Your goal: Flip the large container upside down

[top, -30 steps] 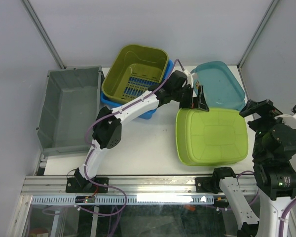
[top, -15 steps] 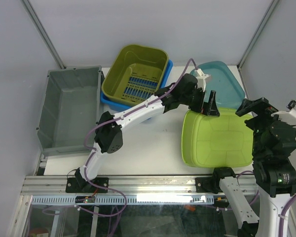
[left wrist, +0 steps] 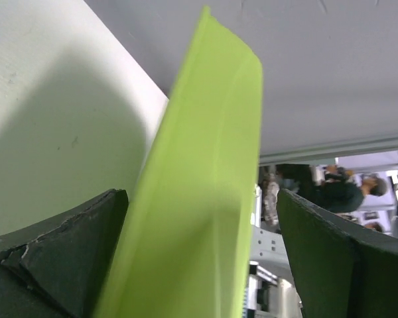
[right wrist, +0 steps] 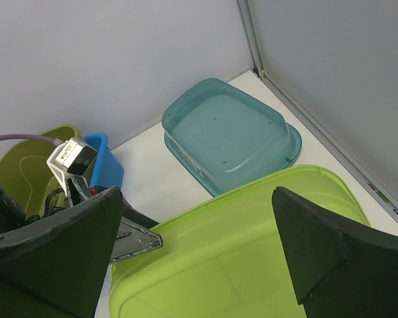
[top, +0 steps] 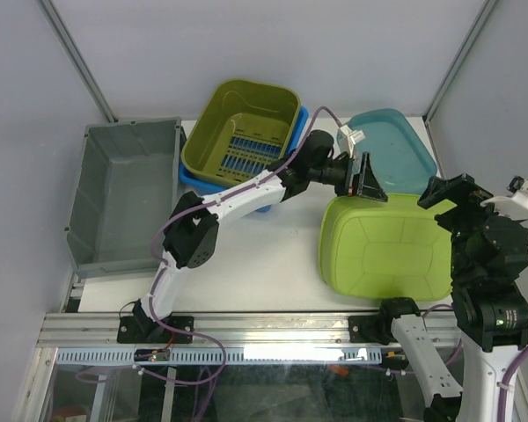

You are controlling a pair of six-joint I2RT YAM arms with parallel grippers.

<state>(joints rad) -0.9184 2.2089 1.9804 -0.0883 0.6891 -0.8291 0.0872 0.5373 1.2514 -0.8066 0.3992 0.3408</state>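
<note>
The large container [top: 385, 248] is still tilted at about 4 o'clock on the worktop [top: 264, 255], its far edge raised, so the flip looks unfinished; the left tool [top: 367, 180], released, straddles its 11 o'clock rim unclamped, and the right tool [top: 458, 192] hovers released above its 2 o'clock corner, leaving the raised edge still to come down before withdrawal.

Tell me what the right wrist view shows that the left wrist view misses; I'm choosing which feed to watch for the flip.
Right wrist only: the teal tub beyond, a corner of the blue bin, and the lime container's broad flat face. Left wrist only: that container's rim seen edge-on between the left gripper's open fingers. Both: the lime container and the white table.
</note>
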